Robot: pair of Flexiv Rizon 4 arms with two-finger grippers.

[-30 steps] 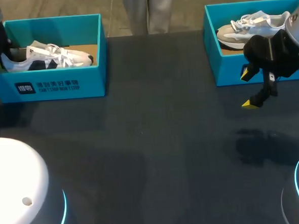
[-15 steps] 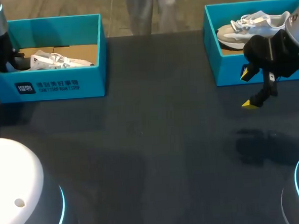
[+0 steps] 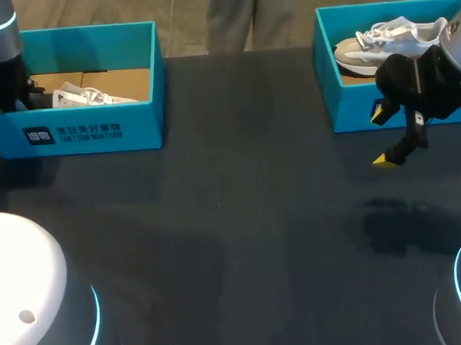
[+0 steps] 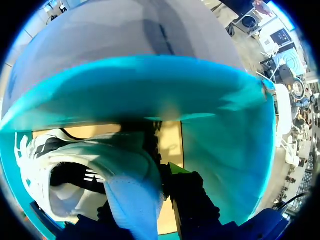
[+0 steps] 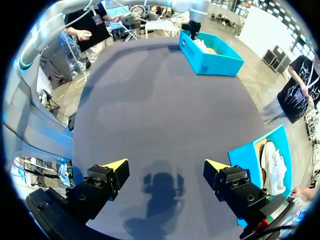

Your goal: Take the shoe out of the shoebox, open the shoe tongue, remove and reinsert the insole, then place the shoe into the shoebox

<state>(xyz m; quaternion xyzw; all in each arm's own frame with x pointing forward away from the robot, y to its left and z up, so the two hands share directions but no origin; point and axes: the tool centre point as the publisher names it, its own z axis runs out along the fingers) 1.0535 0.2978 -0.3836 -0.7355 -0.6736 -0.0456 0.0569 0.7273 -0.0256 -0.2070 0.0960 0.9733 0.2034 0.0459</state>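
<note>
Lowering the shoe [image 4: 85,165] into the shoebox [image 3: 95,134] wants a firm heel grip: the heel sits between the fingers of the left gripper [image 4: 150,192], clamping impossible to tell; the right gripper [image 5: 165,172] hangs with jaws apart.

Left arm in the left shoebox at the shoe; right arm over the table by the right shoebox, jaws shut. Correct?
No: the jaws of the right arm are open, wide apart with nothing between them, per the right wrist view. The rest holds: left arm in the left shoebox at the shoe, right arm over the table by the right shoebox.
</note>
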